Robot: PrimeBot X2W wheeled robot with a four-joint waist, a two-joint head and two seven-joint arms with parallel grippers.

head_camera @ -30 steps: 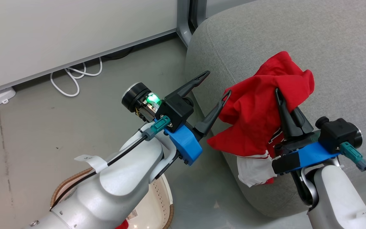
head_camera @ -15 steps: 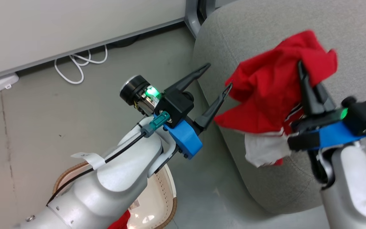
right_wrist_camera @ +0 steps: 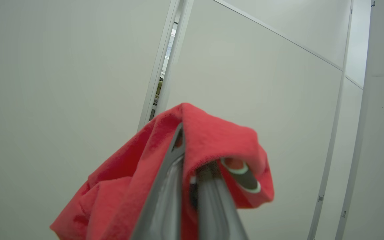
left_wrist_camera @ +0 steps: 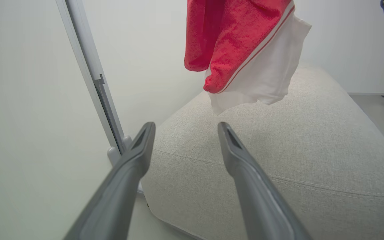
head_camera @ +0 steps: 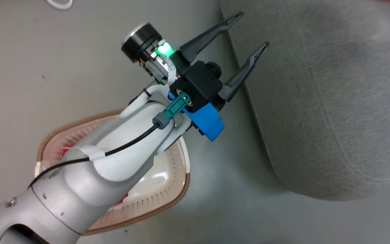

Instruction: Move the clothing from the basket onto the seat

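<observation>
R pincer (right_wrist_camera: pixel 192 153) gripping red clothing (right_wrist_camera: pixel 118 190), L pincer (head_camera: pixel 252 29) wide, near seat (head_camera: pixel 333 101)

The seat (head_camera: pixel 333 101) is matt grey cloth with a coarse weave. The clothing (left_wrist_camera: pixel 232 43) is soft red cloth with smooth white trim; the basket (head_camera: pixel 180 192) is glossy cream plastic, its brown rim woven-looking.

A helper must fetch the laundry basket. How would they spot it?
Find the big grey seat; on the floor beside it, partly under the robot's left arm, sits the basket. Its cream perforated walls and brown woven rim mark it out.
</observation>
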